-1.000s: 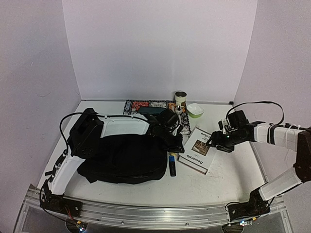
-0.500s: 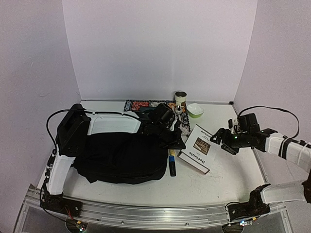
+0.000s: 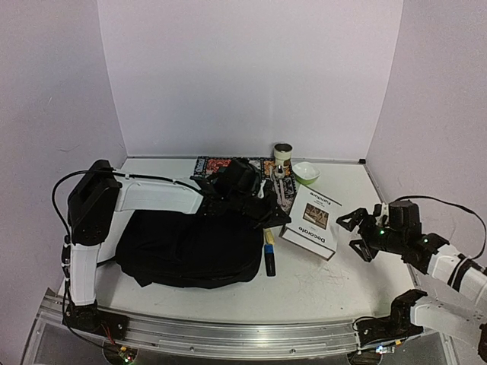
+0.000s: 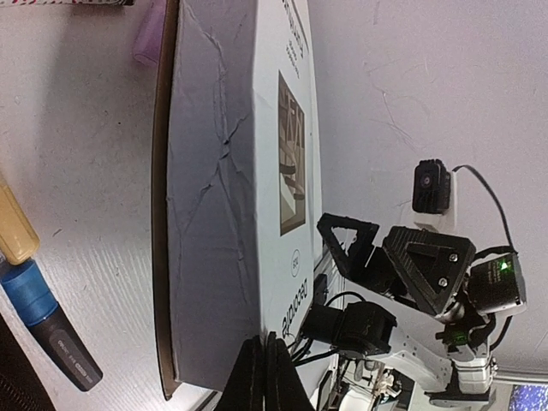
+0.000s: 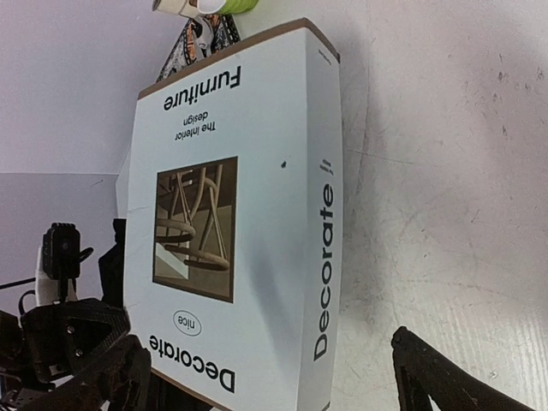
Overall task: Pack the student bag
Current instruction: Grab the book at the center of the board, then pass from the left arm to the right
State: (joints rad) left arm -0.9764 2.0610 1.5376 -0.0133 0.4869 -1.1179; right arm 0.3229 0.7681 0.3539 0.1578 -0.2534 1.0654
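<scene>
The student bag is a big black soft backpack lying at the left-centre of the table. My left arm reaches over its top. The left gripper is at the bag's upper right corner, shut, and I see nothing between its fingers. Just right of it lies a white book titled "Decorate", whose cover fills the right wrist view. My right gripper hangs right of the book, apart from it, with its jaws wide open. The book faces that gripper.
A blue-and-black marker and a yellow one lie between bag and book. At the back stand a tin can, a green bowl and a patterned cloth. White walls close the back and sides.
My right gripper has drawn back to the right, away from the book, and opened wider. The left gripper has closed fully, and the left arm's elbow has swung left.
</scene>
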